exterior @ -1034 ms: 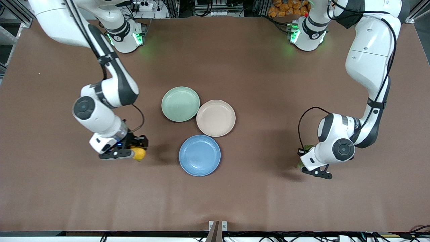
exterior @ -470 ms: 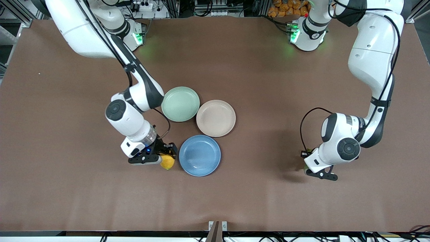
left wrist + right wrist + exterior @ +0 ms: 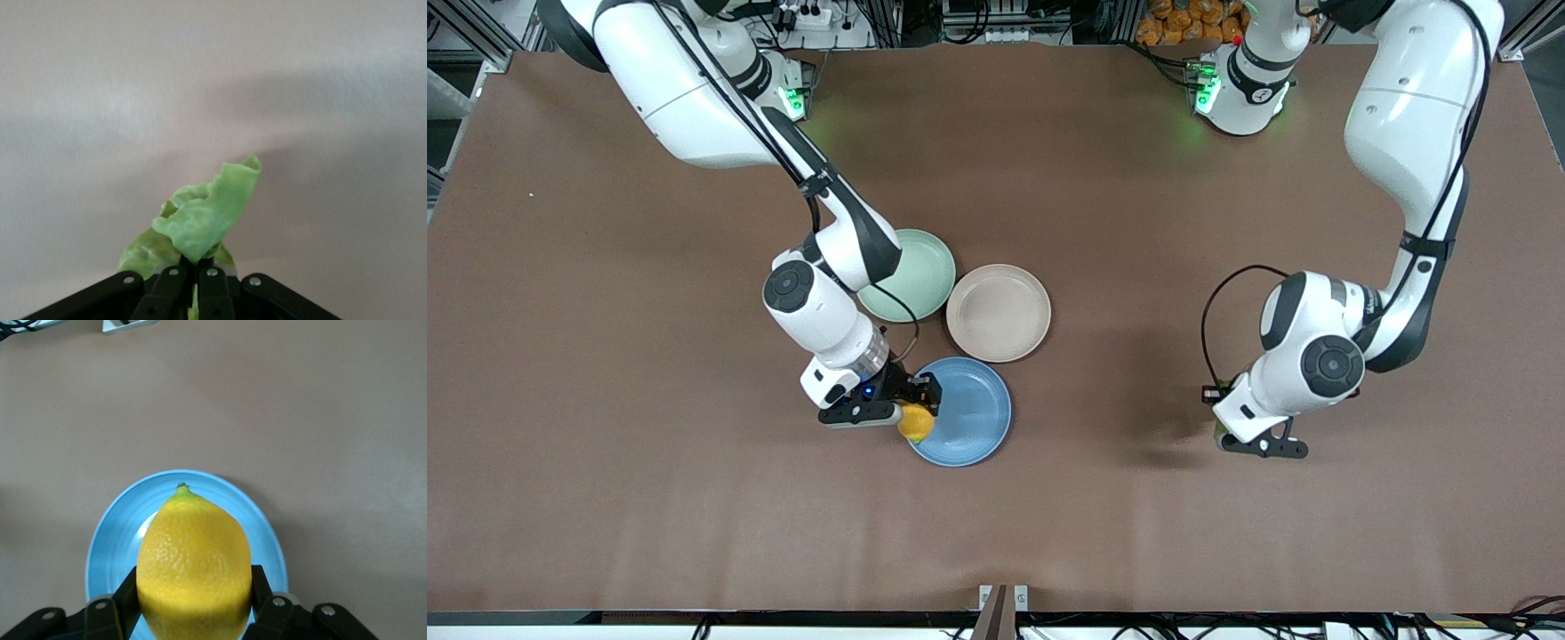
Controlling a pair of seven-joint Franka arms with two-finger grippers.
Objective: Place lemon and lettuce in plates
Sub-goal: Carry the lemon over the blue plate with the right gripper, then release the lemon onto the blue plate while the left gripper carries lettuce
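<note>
My right gripper (image 3: 911, 411) is shut on the yellow lemon (image 3: 916, 423) and holds it over the rim of the sky-blue plate (image 3: 969, 418) at the side toward the right arm's end. In the right wrist view the lemon (image 3: 193, 560) sits between the fingers (image 3: 127, 597) above the blue plate (image 3: 113, 540). The beige-pink plate (image 3: 998, 312) lies empty, farther from the front camera. My left gripper (image 3: 1238, 434) is shut on the green lettuce leaf (image 3: 203, 217) and holds it above bare table toward the left arm's end; only a sliver of the leaf (image 3: 1218, 431) shows in the front view.
A pale mint-green plate (image 3: 920, 267) touches the beige-pink plate and is partly covered by my right arm. The three plates cluster at the table's middle. A small bracket (image 3: 1003, 597) sits at the table's front edge.
My right gripper carried the lemon from bare table toward the left arm's end until it hangs over the blue plate's rim. My left gripper lifted slightly with the lettuce and shifted toward the plates.
</note>
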